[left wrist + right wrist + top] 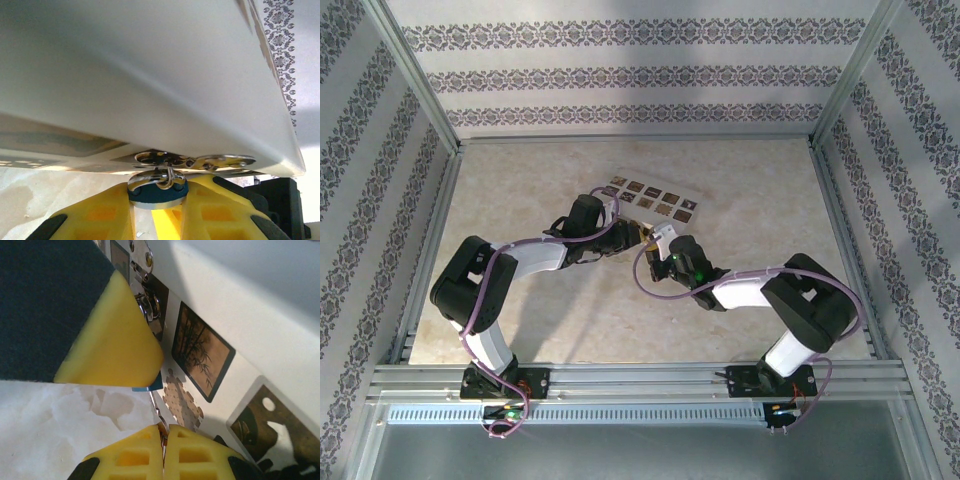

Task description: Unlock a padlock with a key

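The tiny blue padlock sits pinched between my left gripper's yellow fingers, its silvery shackle hooked through a metal hasp on the cream box. In the right wrist view a blue corner of the padlock peeks out under the left finger. My right gripper is shut on a thin silver key whose tip reaches the padlock's underside. From above, the left gripper and right gripper meet at the box's near edge.
The cream box with dark patterned squares lies mid-table, just beyond both grippers. Patterned walls and metal rails enclose the marbled tabletop. Purple cables loop along both arms.
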You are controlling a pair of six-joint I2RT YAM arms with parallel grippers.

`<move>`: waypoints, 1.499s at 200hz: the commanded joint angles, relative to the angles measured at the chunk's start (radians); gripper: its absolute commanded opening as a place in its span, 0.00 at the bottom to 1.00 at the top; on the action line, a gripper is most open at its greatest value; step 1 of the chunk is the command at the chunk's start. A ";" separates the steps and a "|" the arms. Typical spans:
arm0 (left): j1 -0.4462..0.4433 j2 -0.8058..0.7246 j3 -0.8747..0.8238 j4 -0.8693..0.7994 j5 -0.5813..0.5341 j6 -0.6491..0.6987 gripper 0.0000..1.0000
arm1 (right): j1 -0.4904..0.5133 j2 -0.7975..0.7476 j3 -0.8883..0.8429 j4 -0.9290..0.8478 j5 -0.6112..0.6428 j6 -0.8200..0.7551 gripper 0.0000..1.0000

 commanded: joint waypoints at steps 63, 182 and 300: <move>-0.017 -0.037 0.009 0.033 0.088 -0.032 0.23 | -0.027 0.095 0.048 0.248 -0.051 -0.056 0.00; -0.020 -0.019 0.009 0.041 0.089 -0.038 0.23 | -0.040 0.117 0.155 0.289 -0.163 -0.032 0.00; -0.020 0.099 -0.015 0.168 0.082 -0.088 0.24 | -0.041 0.200 0.060 0.302 -0.096 0.005 0.00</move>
